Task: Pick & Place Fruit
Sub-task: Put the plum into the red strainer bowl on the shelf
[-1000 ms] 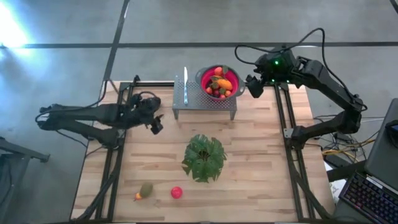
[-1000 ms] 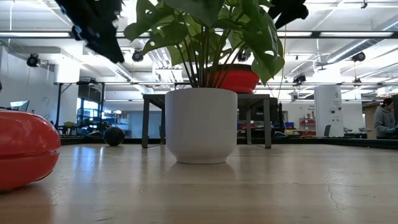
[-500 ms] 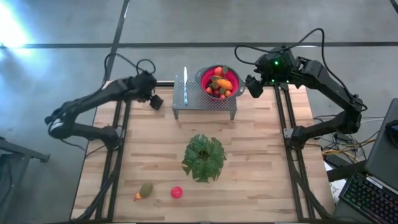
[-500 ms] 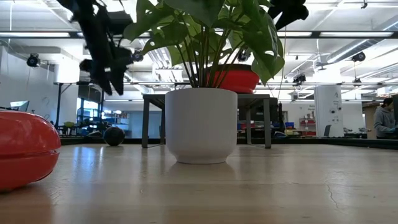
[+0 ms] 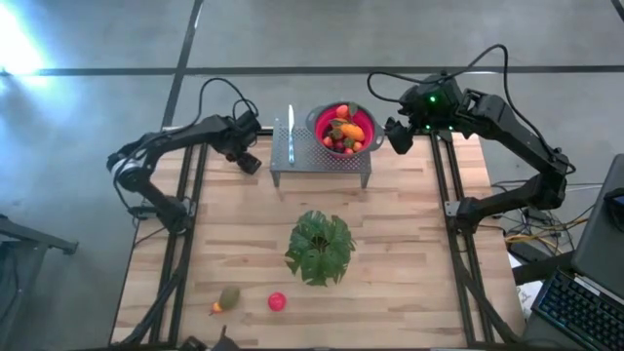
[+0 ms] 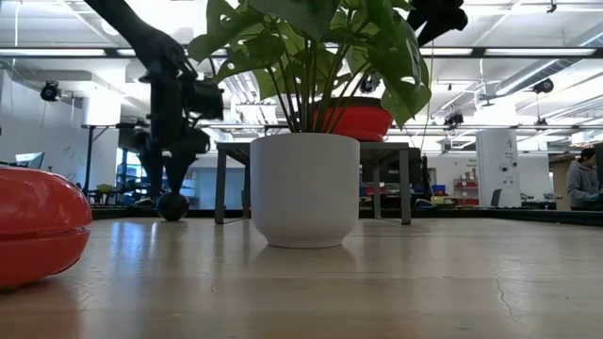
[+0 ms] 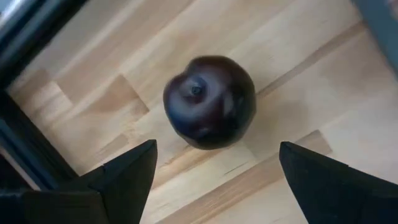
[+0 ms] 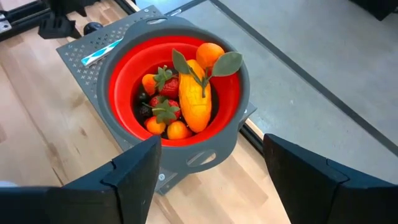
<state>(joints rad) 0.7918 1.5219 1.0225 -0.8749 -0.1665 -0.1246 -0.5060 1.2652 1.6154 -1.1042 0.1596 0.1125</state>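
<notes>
The left arm is seen folded in a high arch over the tabletop's (image 5: 409, 244) far left part, its elbow out past the left edge and its forearm reaching back toward the metal stand (image 5: 322, 156). The left gripper (image 5: 249, 161) is pointed down at the wood just left of that stand. In the left wrist view its two dark fingers (image 7: 124, 180) are spread wide apart, and a dark purple round fruit (image 7: 209, 102) is seen lying on the boards directly below and between them, untouched. In the low view the same gripper (image 6: 174, 174) hangs just above that dark fruit (image 6: 171, 205), which rests on the tabletop.

The right arm is held raised at the far right corner, bent at the elbow, with the right gripper (image 5: 398, 135) poised just right of the red colander bowl (image 5: 363, 114) on the stand. Its fingers (image 8: 130, 180) are likewise set wide apart, with nothing between them; in the right wrist view the bowl (image 8: 124, 81) lies ahead of them, filled with fruit: a yellow-orange oblong piece (image 8: 194, 102), an orange (image 8: 209, 53), strawberries (image 8: 163, 112).

A knife (image 5: 291, 134) is laid on the stand between the left gripper and the bowl. Well away from both grippers, beyond the potted plant (image 5: 320, 247), a red fruit (image 5: 277, 301) and an olive-green fruit (image 5: 228, 297) lie near the tabletop's near edge.
</notes>
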